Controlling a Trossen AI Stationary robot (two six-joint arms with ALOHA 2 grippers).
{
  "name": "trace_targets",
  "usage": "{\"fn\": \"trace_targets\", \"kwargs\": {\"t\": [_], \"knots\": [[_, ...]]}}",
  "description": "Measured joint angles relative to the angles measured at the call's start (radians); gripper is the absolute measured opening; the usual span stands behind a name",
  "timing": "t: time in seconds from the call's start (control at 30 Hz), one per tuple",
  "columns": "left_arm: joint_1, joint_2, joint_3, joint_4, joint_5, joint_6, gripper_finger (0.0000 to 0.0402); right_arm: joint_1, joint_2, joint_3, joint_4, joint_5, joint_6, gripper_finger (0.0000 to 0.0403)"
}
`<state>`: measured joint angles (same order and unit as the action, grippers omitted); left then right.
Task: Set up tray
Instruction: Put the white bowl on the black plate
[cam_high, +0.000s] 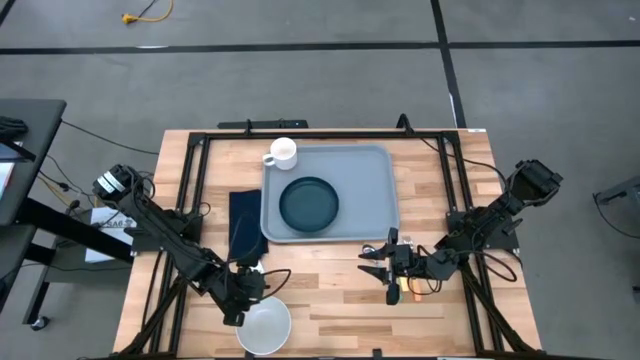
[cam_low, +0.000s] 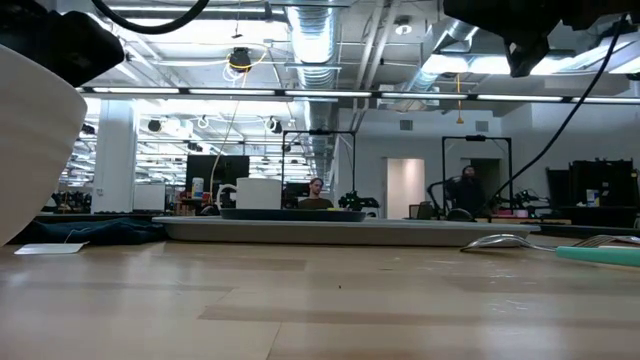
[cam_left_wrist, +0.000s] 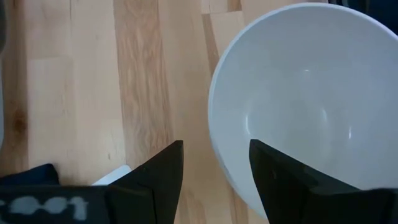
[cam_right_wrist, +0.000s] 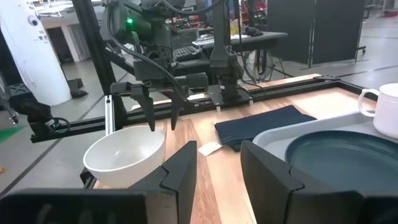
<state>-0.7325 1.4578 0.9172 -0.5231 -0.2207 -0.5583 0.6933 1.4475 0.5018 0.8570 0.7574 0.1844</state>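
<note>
The light grey-blue tray lies at the table's middle, toward the far side. On it are a dark teal plate and a white mug. A navy napkin lies along the tray's left side. A white bowl stands near the front edge. My left gripper is open and slants down over the bowl's rim, one finger over the inside and one outside, with no touch showing. My right gripper is open, level and empty, in front of the tray's near right corner.
Cutlery lies on the table under my right gripper: a metal spoon and a teal-handled piece, beside pieces with yellow and orange handles. A black frame borders the table. Bare wood lies in front of the tray.
</note>
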Motion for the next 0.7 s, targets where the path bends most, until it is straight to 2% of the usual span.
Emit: {"fn": "trace_targets", "kwargs": {"t": [0.43, 0.7], "knots": [[0.000, 0.000, -0.026, 0.017, -0.012, -0.010, 0.0171, 0.000, 0.000, 0.000, 0.000, 0.001, 0.001, 0.0118], [0.011, 0.080, -0.027, 0.019, 0.024, -0.005, 0.0171, 0.000, 0.000, 0.000, 0.002, 0.002, 0.001, 0.0118]]}}
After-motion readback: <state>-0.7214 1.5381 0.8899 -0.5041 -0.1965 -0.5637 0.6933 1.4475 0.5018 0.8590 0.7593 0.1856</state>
